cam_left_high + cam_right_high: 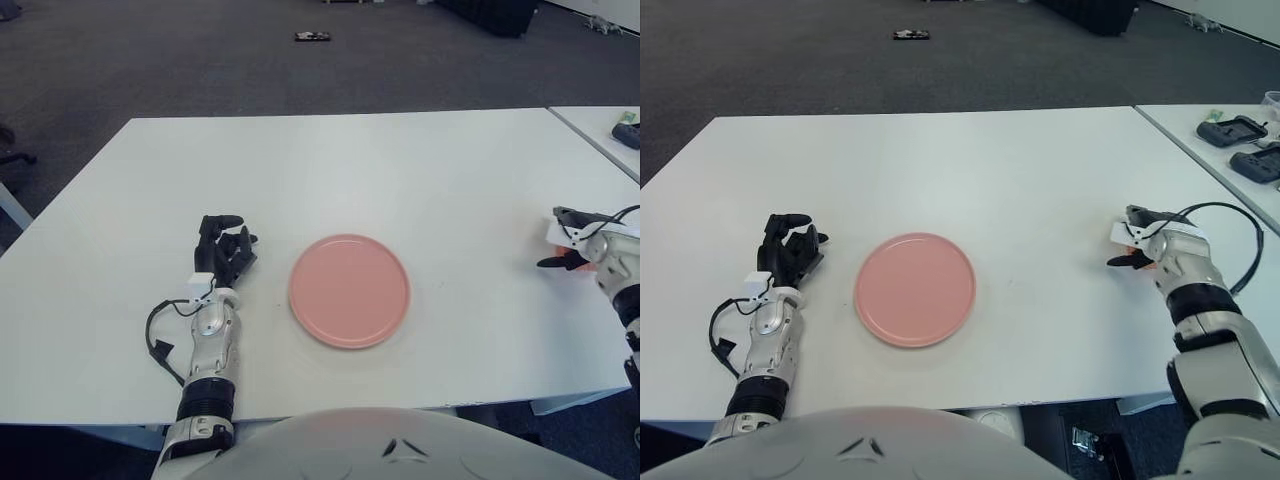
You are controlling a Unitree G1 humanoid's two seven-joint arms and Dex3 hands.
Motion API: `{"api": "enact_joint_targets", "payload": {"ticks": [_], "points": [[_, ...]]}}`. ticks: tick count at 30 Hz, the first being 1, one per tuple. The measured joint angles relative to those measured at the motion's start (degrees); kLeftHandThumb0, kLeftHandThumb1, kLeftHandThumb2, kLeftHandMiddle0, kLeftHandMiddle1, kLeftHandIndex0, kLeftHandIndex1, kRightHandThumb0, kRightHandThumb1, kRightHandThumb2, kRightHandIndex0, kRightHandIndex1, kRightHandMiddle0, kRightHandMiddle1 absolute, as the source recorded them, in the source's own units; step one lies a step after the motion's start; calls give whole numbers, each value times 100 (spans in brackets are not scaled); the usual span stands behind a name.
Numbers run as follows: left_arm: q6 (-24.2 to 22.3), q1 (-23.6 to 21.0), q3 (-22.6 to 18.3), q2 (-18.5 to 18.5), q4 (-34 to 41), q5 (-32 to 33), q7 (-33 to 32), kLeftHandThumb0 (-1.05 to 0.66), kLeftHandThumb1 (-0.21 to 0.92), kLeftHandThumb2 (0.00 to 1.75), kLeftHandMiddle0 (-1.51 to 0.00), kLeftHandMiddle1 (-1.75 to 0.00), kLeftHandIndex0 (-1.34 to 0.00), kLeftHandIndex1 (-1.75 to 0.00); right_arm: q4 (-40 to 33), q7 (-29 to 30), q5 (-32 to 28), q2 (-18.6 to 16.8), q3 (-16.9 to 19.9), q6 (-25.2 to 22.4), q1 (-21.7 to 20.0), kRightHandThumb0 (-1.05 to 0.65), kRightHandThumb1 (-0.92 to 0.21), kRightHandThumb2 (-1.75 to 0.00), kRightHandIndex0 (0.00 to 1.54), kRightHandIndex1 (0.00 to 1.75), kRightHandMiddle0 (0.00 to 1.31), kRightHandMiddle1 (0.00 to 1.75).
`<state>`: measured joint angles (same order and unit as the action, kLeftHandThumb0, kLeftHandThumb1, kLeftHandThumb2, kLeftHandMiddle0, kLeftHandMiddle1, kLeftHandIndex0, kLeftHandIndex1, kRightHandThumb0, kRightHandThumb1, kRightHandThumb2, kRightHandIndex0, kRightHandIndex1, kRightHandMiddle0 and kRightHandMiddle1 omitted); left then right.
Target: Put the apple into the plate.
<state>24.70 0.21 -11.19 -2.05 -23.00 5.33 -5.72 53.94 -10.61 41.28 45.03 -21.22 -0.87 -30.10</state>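
The pink plate [349, 290] lies empty on the white table [340, 170], near its front middle. My right hand [1132, 240] is at the table's right side, well right of the plate. Its fingers [1137, 214] are open around a small orange-red thing, the apple [1145, 263], which is mostly hidden by the hand. My left hand [225, 250] shows on the table just left of the plate, fingers relaxed and holding nothing.
A second white table [1200, 110] stands at the far right with black devices [1232, 130] on it. A narrow gap separates the two tables. A small dark object [312, 37] lies on the carpet beyond the table.
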Motion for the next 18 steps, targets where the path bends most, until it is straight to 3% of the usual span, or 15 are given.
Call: {"api": "enact_joint_targets", "payload": {"ticks": [2,6,9,11,18], "points": [[-2,8,0,-8,14,1,0,-37,75,77,-50,-147,-30,-175,118,186,-17,-60,-2,93,-54,-71,-45,-78,0,22,0,29],[-26,30,-8,-17,53,20,1,-37,75,77,-50,-147,-30,-175,169,488,-146,-155,92,176,-58,-55,-33,-95,0,59,0,69],[-48,36,-11,-24,70,43,1,-37,75,77,-50,-147,-30,-175,214,610,-238,-187,163,220,-58,-50,-30,-99,0,75,0,84],[-48,42,-12,-24,77,61,2,-37,75,77,-51,-147,-30,-175,219,648,-284,-189,211,224,-42,-47,-28,-103,0,96,0,103],[-72,74,-16,-10,106,73,3,-37,73,79,-51,-147,-31,-175,303,813,-409,-186,303,326,-7,-38,-23,-116,0,147,0,151]]}}
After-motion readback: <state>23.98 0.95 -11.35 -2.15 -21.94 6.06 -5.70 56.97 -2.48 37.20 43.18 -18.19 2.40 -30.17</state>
